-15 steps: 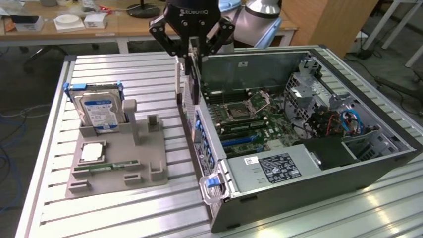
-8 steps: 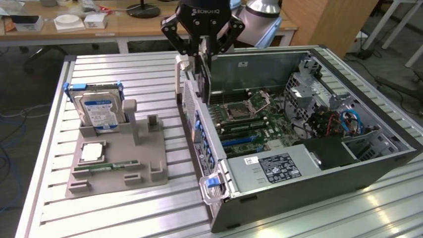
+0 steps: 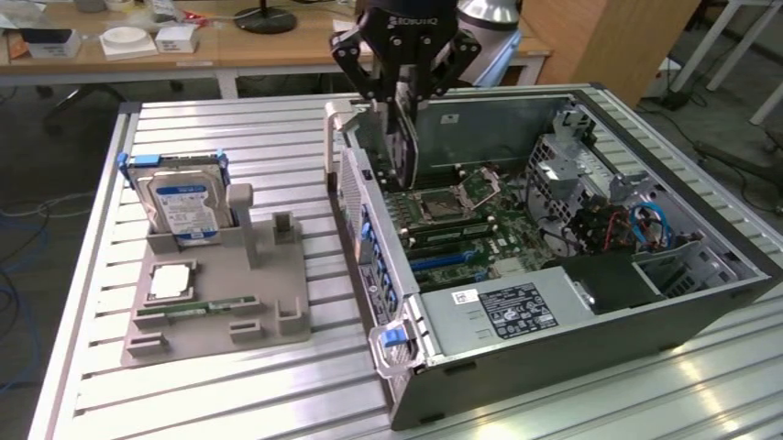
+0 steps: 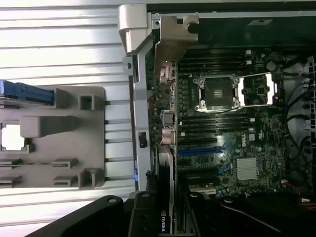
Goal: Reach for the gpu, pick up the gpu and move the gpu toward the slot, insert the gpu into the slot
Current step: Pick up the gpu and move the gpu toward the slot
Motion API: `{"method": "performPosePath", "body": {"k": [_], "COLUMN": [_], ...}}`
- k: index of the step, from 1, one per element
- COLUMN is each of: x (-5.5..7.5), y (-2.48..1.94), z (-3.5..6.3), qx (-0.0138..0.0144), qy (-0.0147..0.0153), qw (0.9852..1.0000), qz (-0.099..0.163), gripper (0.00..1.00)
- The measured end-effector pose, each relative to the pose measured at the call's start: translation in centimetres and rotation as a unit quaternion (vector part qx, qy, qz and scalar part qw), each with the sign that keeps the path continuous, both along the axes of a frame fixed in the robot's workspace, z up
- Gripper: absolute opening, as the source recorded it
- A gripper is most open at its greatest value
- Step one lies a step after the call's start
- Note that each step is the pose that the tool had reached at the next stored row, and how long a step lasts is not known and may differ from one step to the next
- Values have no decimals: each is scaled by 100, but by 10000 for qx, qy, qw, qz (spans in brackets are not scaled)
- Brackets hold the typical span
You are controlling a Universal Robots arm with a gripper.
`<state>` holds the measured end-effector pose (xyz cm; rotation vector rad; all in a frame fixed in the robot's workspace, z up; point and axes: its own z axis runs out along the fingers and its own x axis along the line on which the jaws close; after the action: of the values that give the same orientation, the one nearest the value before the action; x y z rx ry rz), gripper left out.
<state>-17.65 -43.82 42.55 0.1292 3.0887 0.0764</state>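
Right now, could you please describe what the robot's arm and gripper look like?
The gripper is matte black, with two fingers built from angular hinged links and white ROBOTIQ lettering across its body. What shows of the arm beside it is rounded and silver-grey.

The gripper (image 3: 404,99) is black, with bent, jointed fingers (image 3: 352,57) like little legs. Its body has white letters (image 3: 413,20). Just behind the gripper is a round, shiny silver-grey arm joint (image 3: 490,9).
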Motion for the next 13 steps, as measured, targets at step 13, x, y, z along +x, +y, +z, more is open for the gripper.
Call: {"method": "performPosePath", "body": {"k": [13], "x": [442], "y": [0], "z": [0], "qx": [4], "qy": [14], "qw": [10000], "qz": [2], "gripper": [26]}}
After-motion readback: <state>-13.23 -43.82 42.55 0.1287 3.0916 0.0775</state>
